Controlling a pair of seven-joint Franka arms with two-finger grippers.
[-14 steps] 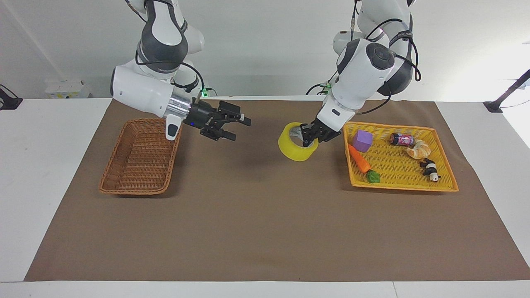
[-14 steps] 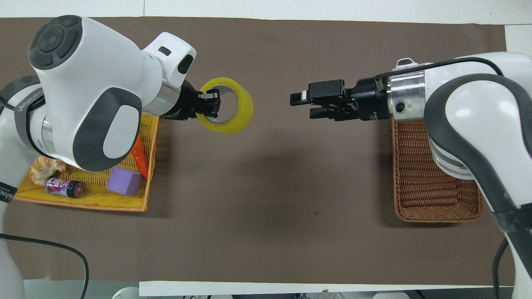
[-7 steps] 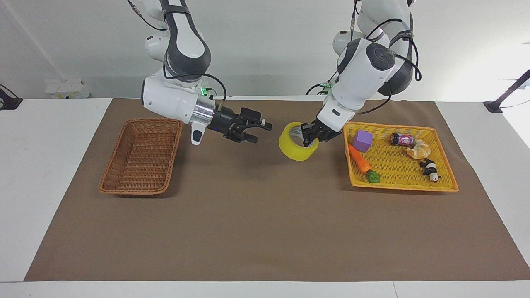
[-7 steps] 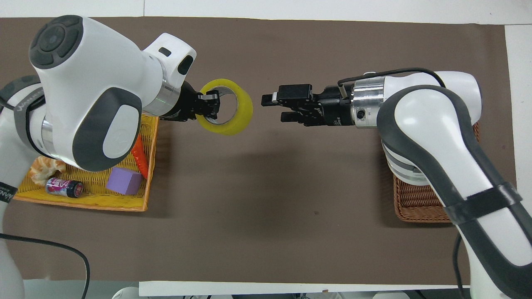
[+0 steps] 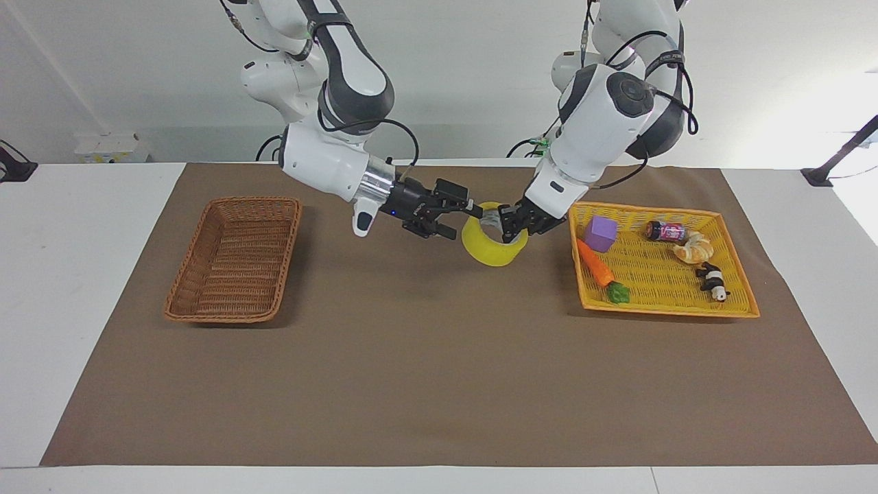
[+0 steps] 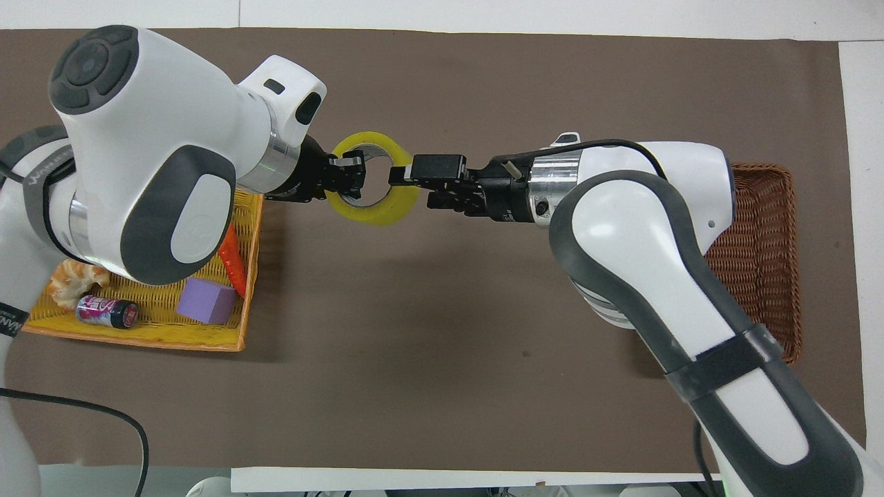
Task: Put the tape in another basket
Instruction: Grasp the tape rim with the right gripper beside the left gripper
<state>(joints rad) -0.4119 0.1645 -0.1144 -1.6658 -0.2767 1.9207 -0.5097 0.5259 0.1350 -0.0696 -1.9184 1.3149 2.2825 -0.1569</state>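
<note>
The yellow tape roll (image 5: pixel 488 252) (image 6: pixel 373 215) hangs in the air over the brown mat, between the two baskets. My left gripper (image 5: pixel 509 232) (image 6: pixel 353 176) is shut on the roll's wall at the end toward the yellow tray, one finger inside the ring. My right gripper (image 5: pixel 462 220) (image 6: pixel 411 189) is open at the roll's other end, its fingers straddling the roll's wall. The brown wicker basket (image 5: pixel 233 257) (image 6: pixel 760 235) stands empty at the right arm's end of the table.
The shallow yellow tray (image 5: pixel 665 310) (image 6: pixel 138 339) at the left arm's end holds a purple cube (image 5: pixel 600 233), a carrot (image 5: pixel 595 264), a can (image 5: pixel 665 231), a croissant (image 5: pixel 694 248) and a panda toy (image 5: pixel 713 281).
My right arm has swung from beside the brown basket across to the tape, and its open fingers now reach the roll. The left gripper and the tape have stayed in place.
</note>
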